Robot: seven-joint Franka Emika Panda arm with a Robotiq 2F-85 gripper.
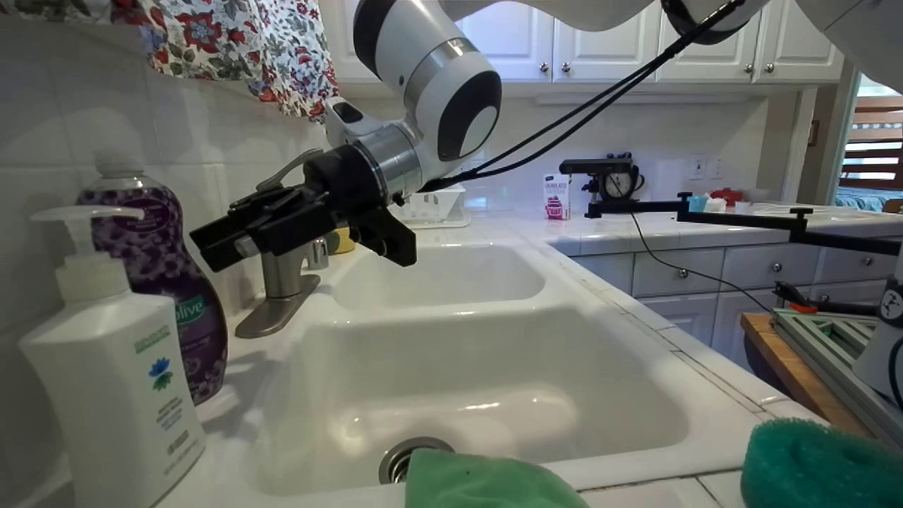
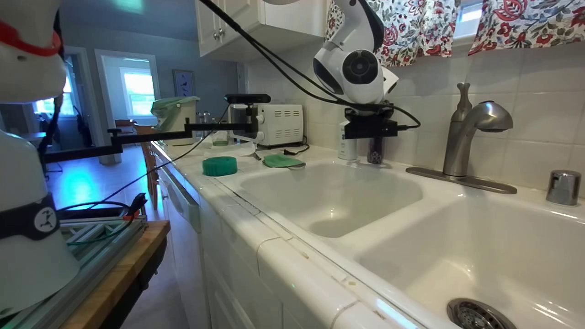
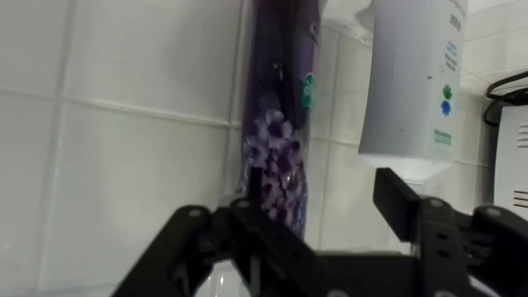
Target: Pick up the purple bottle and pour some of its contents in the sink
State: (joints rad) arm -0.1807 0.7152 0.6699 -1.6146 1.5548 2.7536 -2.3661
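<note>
Though its fingers (image 3: pixel 398 202) stand apart, nothing gripped, the claw (image 3: pixel 319 185) by the sink (image 1: pixel 458 353) seems not yet lined up: the purple bottle (image 3: pixel 278 140) stands ahead, long axis vertical, off-centre, partly hidden by one finger in the wrist view. Just beside, towards the other finger, is the pump bottle (image 3: pixel 412 82). Shifting sideways away from that, then advancing towards the tiled wall (image 3: pixel 144 165), looks needed.

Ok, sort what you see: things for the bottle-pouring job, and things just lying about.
For the job:
curvy plastic bottle of purple liquid
large white double-basin sink
black two-fingered gripper, open

Just lying about:
white plastic pump bottle
soft green cloth
thick teal porous sponge
upright white-and-pink carton
</note>
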